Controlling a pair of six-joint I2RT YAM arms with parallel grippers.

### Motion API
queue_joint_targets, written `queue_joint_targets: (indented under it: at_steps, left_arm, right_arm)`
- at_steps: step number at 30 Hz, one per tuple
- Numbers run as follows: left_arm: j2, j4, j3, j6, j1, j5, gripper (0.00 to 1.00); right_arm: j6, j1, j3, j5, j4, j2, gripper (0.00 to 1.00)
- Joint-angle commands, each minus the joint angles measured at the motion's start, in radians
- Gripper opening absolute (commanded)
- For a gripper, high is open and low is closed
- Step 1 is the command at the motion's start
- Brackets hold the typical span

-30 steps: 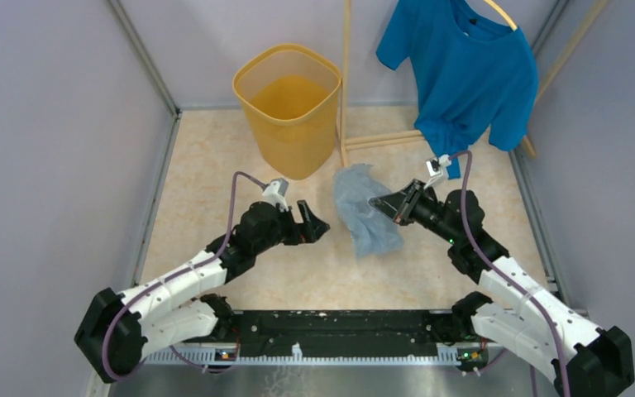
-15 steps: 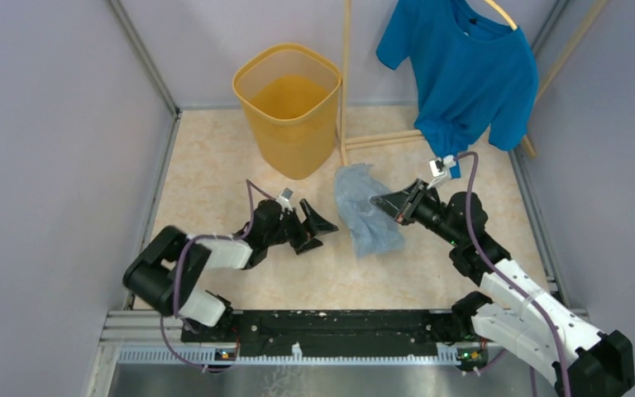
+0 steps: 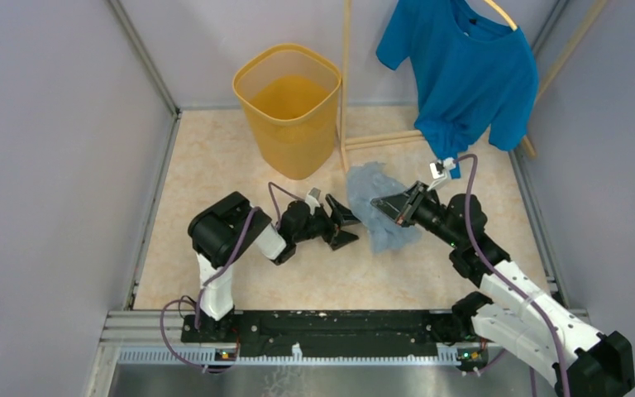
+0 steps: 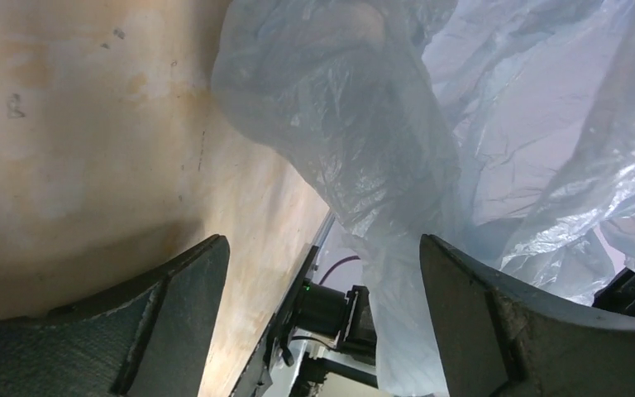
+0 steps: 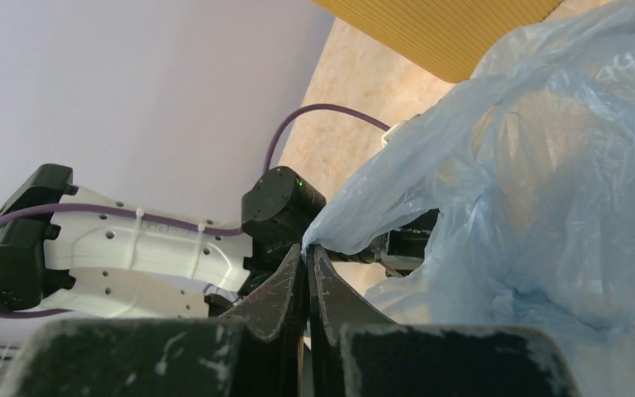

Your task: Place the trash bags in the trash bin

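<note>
The pale blue trash bag [image 3: 383, 207] hangs crumpled from my right gripper, above the floor, in front of and to the right of the yellow-orange trash bin [image 3: 289, 107], which stands upright at the back. My right gripper [image 3: 378, 203] is shut on an edge of the bag; in the right wrist view the film [image 5: 496, 165] is pinched at the fingertips [image 5: 307, 251]. My left gripper [image 3: 349, 229] is open, low on the floor, at the bag's left edge. In the left wrist view the bag [image 4: 397, 141] fills the space ahead between the open fingers [image 4: 463, 314].
A bright blue T-shirt [image 3: 463, 66] hangs on a wooden rack [image 3: 346, 83] at the back right. Grey walls enclose the floor on both sides. The left arm's elbow [image 3: 219, 227] is folded up near the middle left.
My left arm has folded and swept its gripper right to the bag's left edge. The bag has shifted slightly to the right. The right gripper stays shut on the bag.
</note>
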Motion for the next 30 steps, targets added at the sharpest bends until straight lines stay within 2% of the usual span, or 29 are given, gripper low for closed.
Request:
queue_joint_targets:
  at_steps: [1,3,5,11,15,20,26,30]
  left_arm:
    - [0.049,0.123,0.021,-0.071,-0.017,-0.091,0.88]
    - [0.073,0.202,0.02,-0.098,-0.016,-0.115,0.85]
    - [0.074,0.246,0.011,-0.105,-0.018,-0.118,0.89]
    - [0.003,0.251,-0.078,-0.118,0.001,-0.099,0.96]
    - [-0.025,0.236,-0.091,-0.128,0.006,-0.048,0.98]
    - [-0.101,0.15,-0.147,-0.098,0.02,-0.067,0.99]
    - [-0.084,0.136,-0.062,-0.056,-0.002,-0.005,0.98]
    - [-0.053,0.138,-0.019,-0.047,-0.048,-0.007,0.93]
  right_arm:
    - [-0.001,-0.007,-0.016,0.003,0.047,-0.021,0.0]
    - [0.004,-0.007,-0.019,-0.001,0.05,-0.023,0.0]
    - [0.007,-0.006,-0.016,-0.004,0.042,-0.029,0.0]
    - [0.002,-0.006,0.0,0.001,0.022,-0.056,0.0]
    - [0.006,-0.006,0.003,-0.009,0.037,-0.045,0.0]
    - [0.001,-0.005,0.012,-0.015,0.025,-0.047,0.0]
    - [0.004,-0.006,0.008,-0.015,0.033,-0.043,0.0]
    - [0.003,-0.006,0.007,-0.015,0.032,-0.044,0.0]
